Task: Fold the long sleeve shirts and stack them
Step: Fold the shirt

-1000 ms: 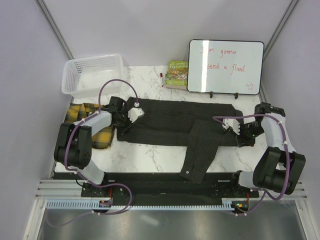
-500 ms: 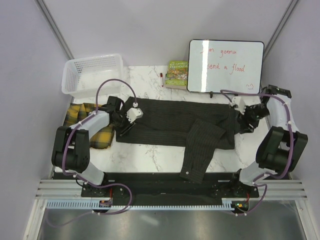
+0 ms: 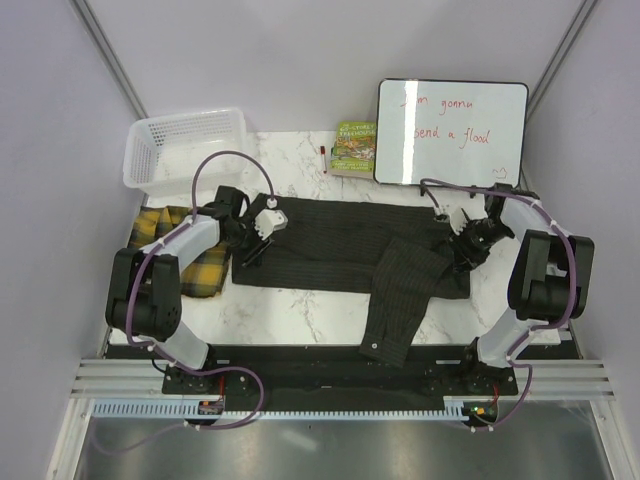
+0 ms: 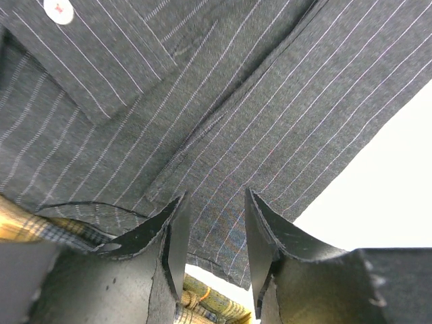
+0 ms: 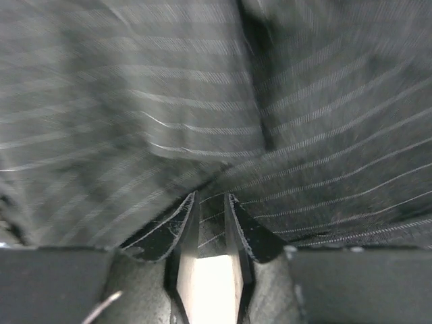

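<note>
Fingers of the left hand (image 4: 214,202) are seen parted and open, straddling the hem of the dark pinstriped shirt (image 3: 330,240) at its left end. The right hand (image 5: 210,199) is set at the shirt's right end. Its fingers are held close, with a slit of white showing between them, and whether cloth is pinched cannot be told from the blurred view.

The shirt is spread flat between the two hands, its long axis running left to right across the tabletop (image 3: 300,320), so each hand is placed at its own end. One sleeve (image 3: 395,300) is angled from the right half toward the near edge. The yellow-and-black plaid shirt (image 3: 190,260) is bunched just left of the left hand, its edge tucked under the dark shirt. A fold inward from an end is judged the likely step.

At the far side of the white marbled surface, a white mesh basket (image 3: 185,145), a green book (image 3: 353,147) and a whiteboard (image 3: 452,133) with red writing are placed. Pale walls enclose the space.
</note>
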Robot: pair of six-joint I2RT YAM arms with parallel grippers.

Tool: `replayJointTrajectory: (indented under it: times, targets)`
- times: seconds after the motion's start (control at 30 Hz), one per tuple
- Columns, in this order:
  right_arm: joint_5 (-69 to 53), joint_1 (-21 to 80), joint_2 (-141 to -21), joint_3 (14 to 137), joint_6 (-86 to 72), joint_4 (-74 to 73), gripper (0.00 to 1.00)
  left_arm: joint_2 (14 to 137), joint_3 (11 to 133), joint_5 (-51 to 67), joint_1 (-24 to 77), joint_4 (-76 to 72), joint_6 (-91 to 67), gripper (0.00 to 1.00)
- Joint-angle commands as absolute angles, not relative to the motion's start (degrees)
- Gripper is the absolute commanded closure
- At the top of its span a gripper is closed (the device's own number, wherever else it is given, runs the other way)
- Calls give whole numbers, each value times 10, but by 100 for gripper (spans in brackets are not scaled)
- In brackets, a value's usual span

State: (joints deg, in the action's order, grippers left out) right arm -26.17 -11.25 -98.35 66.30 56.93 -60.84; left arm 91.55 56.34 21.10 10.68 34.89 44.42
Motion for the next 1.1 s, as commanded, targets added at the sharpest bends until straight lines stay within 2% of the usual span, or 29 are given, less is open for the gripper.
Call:
replayJointTrajectory:
  times: [0.0, 0.03, 0.1, 0.13, 0.2, 0.23, 0.27, 0.37, 0.53, 0.67, 0.8, 1.07]
  targets:
    - [-138, -114, -1000, 614, 558, -524, 72, 923, 553, 193, 104, 337, 434, 55]
    - [-131, -115, -1003, 608, 566, -517, 71, 923, 551, 192, 105, 337, 434, 55]
    - [-116, -114, -1005, 598, 569, -509, 59, 921, 546, 193, 105, 336, 435, 55]
    - [-112, -114, -1006, 594, 570, -501, 48, 918, 544, 198, 104, 336, 434, 55]
    - [-102, -114, -1010, 584, 575, -490, 40, 916, 538, 200, 105, 337, 434, 55]
    - [-87, -114, -1011, 581, 576, -473, 30, 915, 535, 205, 105, 337, 434, 56]
    - [-83, -114, -1012, 579, 579, -467, 28, 911, 534, 206, 105, 340, 434, 55]
    - [-116, -121, -1002, 612, 580, -496, 28, 904, 525, 209, 104, 347, 435, 56]
    - [-220, -133, -957, 719, 583, -627, 34, 880, 527, 231, 105, 357, 440, 56]
    - [-257, -133, -947, 753, 570, -635, 34, 876, 542, 250, 105, 363, 433, 56]
    - [-288, -127, -991, 786, 552, -649, 32, 882, 555, 259, 105, 364, 430, 55]
    - [-279, -100, -1041, 771, 503, -585, 28, 886, 559, 268, 104, 365, 425, 52]
